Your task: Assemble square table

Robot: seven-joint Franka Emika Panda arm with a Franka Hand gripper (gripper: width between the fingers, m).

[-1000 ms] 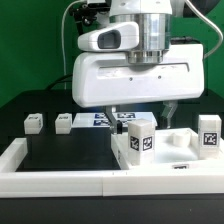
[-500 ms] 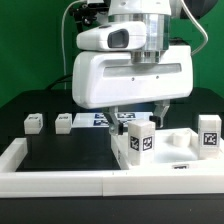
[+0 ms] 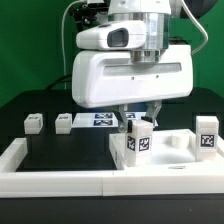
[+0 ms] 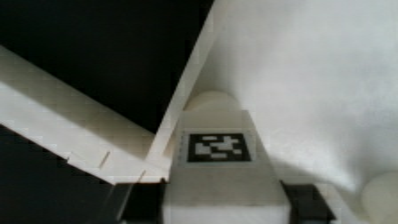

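Within hand, leg upright, axis vertical

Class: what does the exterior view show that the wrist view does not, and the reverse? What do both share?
Exterior view only: the arm's white body, two small legs, the marker board, another leg at that view's right. Wrist view only: the tag facing the camera on the leg between the fingers. Both: that leg, the gripper, the square slab.

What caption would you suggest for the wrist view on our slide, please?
Wrist view: the gripper straddles a tagged white leg standing on the square slab.
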